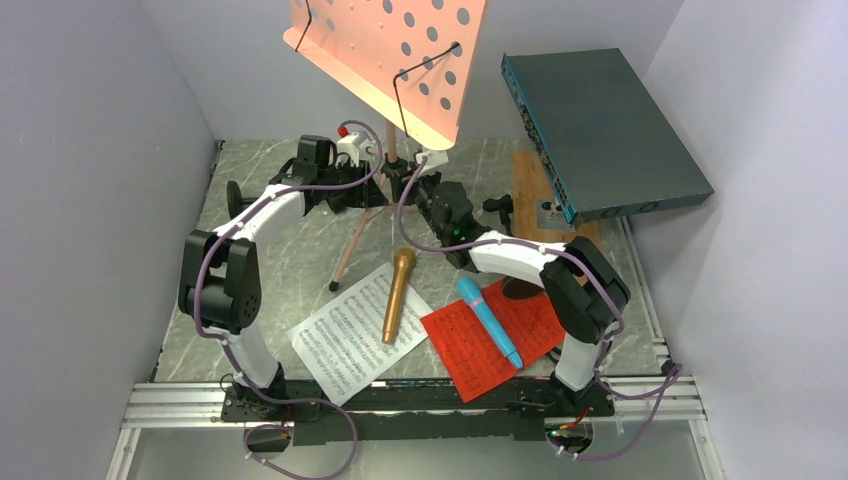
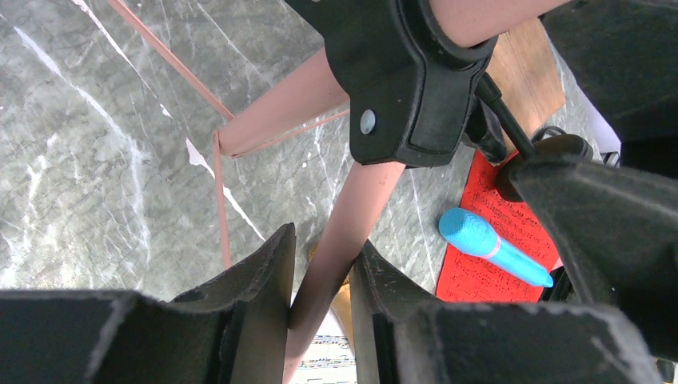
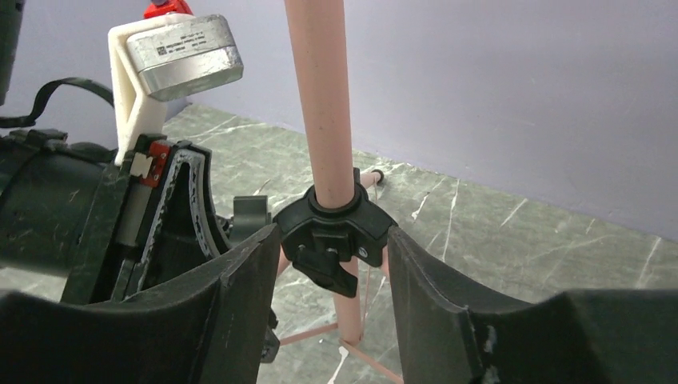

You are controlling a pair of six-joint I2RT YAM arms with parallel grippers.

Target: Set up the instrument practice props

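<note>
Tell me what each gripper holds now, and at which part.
The left gripper clamps a pink stand leg below the black collar. The right gripper brackets that collar; contact cannot be told.

Pink music desk (image 1: 400,55) — top cut off by the frame edge

Both hands crowd stand pole (image 3: 324,104); tripod legs (image 1: 352,245) block left; bare marble table (image 1: 300,255) beyond.
</note>
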